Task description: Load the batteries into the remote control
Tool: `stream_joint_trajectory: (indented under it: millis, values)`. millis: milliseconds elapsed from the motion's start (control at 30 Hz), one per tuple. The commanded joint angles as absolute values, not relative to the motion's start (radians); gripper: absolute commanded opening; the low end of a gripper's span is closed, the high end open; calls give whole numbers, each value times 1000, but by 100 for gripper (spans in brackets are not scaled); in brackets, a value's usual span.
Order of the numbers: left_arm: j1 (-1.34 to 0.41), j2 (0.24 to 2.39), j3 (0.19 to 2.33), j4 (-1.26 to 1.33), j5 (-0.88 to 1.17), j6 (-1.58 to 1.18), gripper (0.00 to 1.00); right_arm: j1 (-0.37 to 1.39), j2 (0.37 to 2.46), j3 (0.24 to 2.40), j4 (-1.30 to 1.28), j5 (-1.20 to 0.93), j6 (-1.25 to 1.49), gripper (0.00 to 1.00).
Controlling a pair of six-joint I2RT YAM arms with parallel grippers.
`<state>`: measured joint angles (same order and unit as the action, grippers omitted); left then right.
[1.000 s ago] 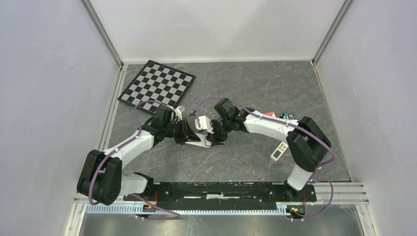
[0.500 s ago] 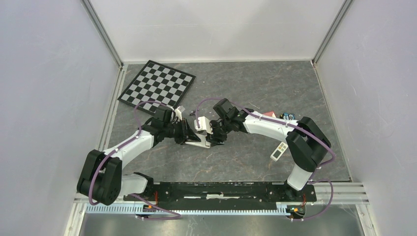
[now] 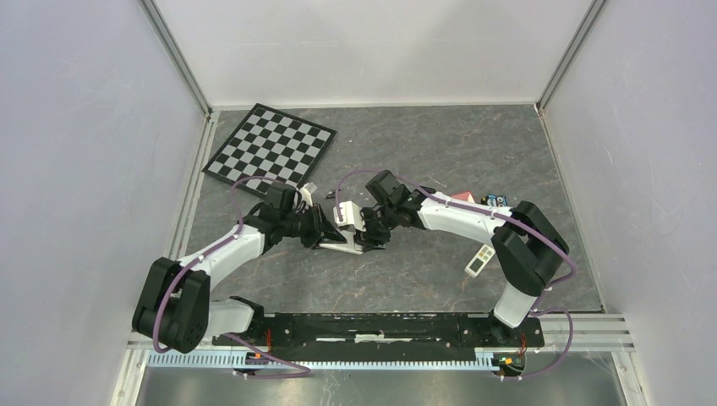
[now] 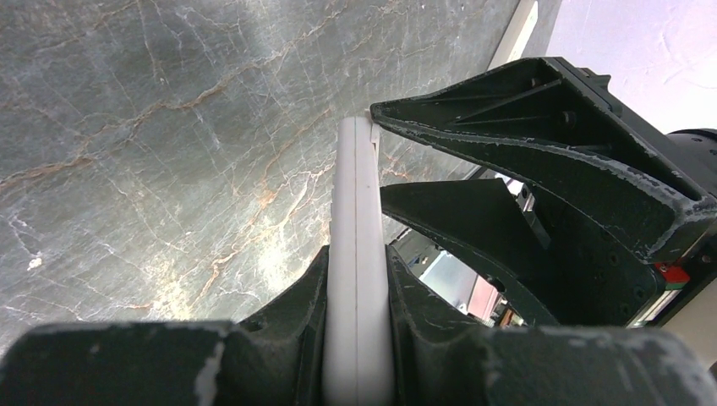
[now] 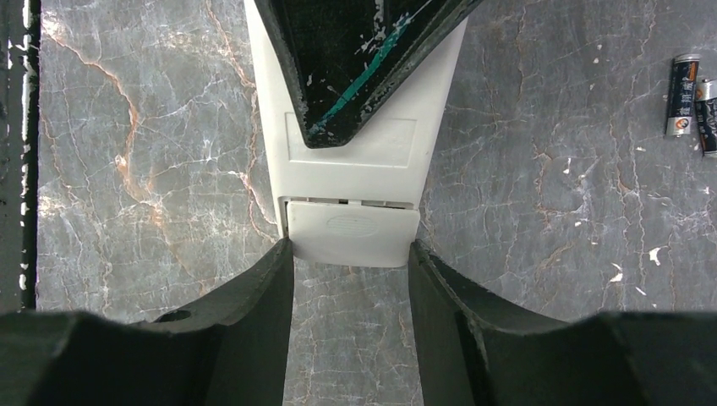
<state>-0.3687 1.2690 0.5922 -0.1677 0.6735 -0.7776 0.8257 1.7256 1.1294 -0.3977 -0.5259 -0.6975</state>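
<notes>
- The small white device lies on the table beside the right arm's elbow, well apart from both grippers.
- The two arms reach inward and meet over the middle of the table, with the remote between them.
- The left gripper is clamped on the remote. Its fingers press on the two flat faces, so its own camera sees the remote edge-on.
- The right gripper stands about half spread. Its fingers sit against both long edges at the remote's end, so it grips across the width.
- The remote's plain white back faces the right wrist camera. The battery cover is at the end between the right fingers, with a thin dark gap along its upper edge.
- One dark left finger lies across the back above the cover.
- Two batteries lie on the table side by side, off to one side of the remote and apart from it.
- The chessboard lies in the far left corner.
</notes>
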Motion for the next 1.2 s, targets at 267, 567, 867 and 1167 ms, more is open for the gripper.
stream_joint_trajectory:
  millis: [267,567,867,1167]
  values:
    - [-374,1202,525,68,805,-881,2,858,1711,1188,-400,-561,-711,41]
    - [-374,1121,462,202,825,-940,2,876,1694,1226,-505,-542,-746,43]
    - [-373,1020,389,339,804,-1002,2,905,1653,1268,-584,-495,-765,47]
    - [-374,971,347,425,801,-1019,2,936,1649,1332,-677,-451,-793,51]
